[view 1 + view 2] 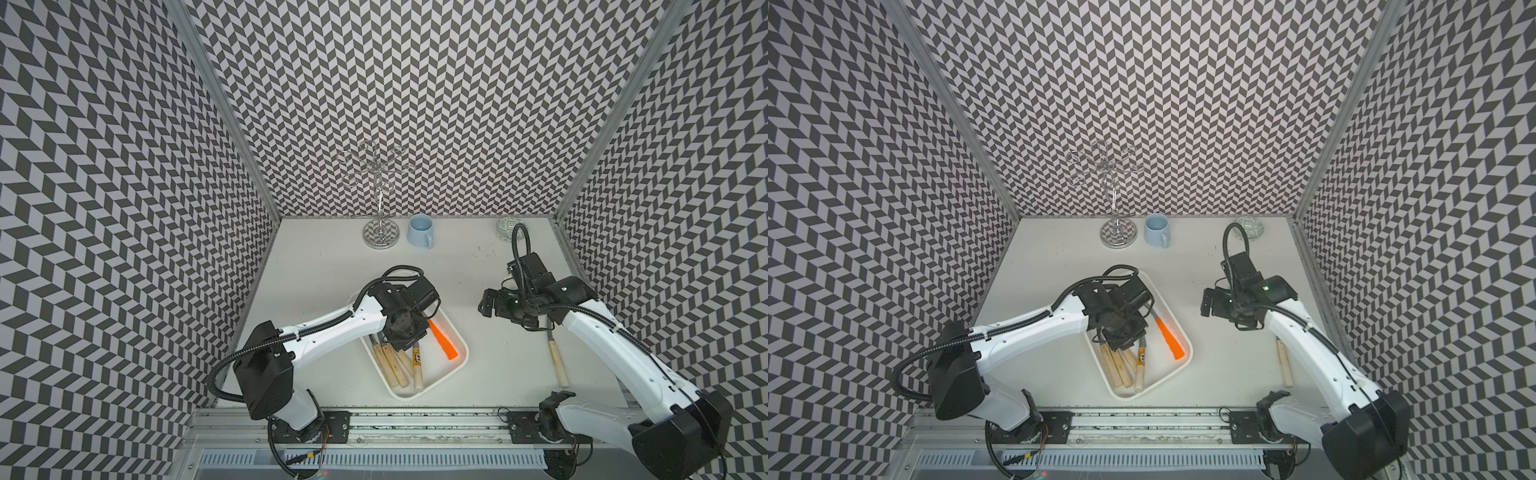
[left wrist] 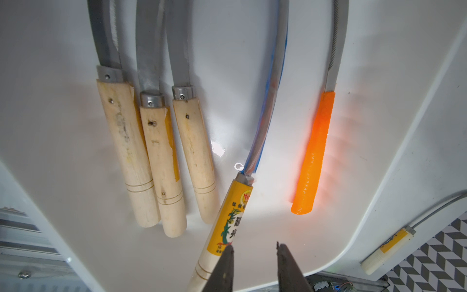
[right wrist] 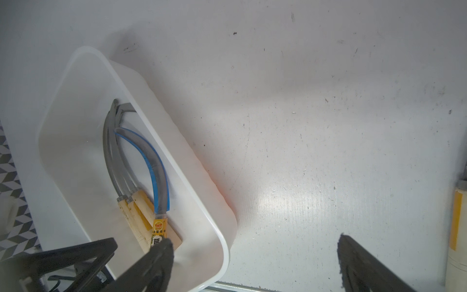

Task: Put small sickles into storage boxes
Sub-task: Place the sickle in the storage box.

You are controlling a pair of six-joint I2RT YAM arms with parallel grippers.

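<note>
Small sickles: six show in all, five inside the white storage tray (image 1: 434, 357) and one outside it on the table (image 1: 324, 270).
Plain wooden trio (image 2: 161, 161): three pale-handled sickles lie side by side with handles touching, along the tray's side nearer the left arm. Their blades run toward the tray's far end.
Yellow-labelled sickle (image 2: 233, 215): it lies in the middle of the tray, its blade edged in blue and its handle slanting toward the trio's handle ends.
Orange-handled sickle (image 2: 316, 151): it lies on the tray floor apart from the others, along the side nearer the right arm.
Sixth sickle (image 1: 557, 361): its pale handle lies flat on the table, well apart from the tray. The blade end is hidden beneath the right arm.
Left gripper (image 2: 254, 250): it points down over the tray, jaws narrowly apart with bare tray floor between them and nothing pinched. One fingertip (image 2: 227, 255) overlaps the yellow-labelled handle; whether it touches cannot be told.
Right gripper (image 3: 252, 240): its jaws are spread wide and empty, over bare table between the tray and the sixth sickle.
Back of table: a chrome hook stand (image 1: 379, 232) has a light blue mug (image 1: 420, 236) just beside it. A small patterned bowl (image 1: 509, 228) sits near the far right corner.
</note>
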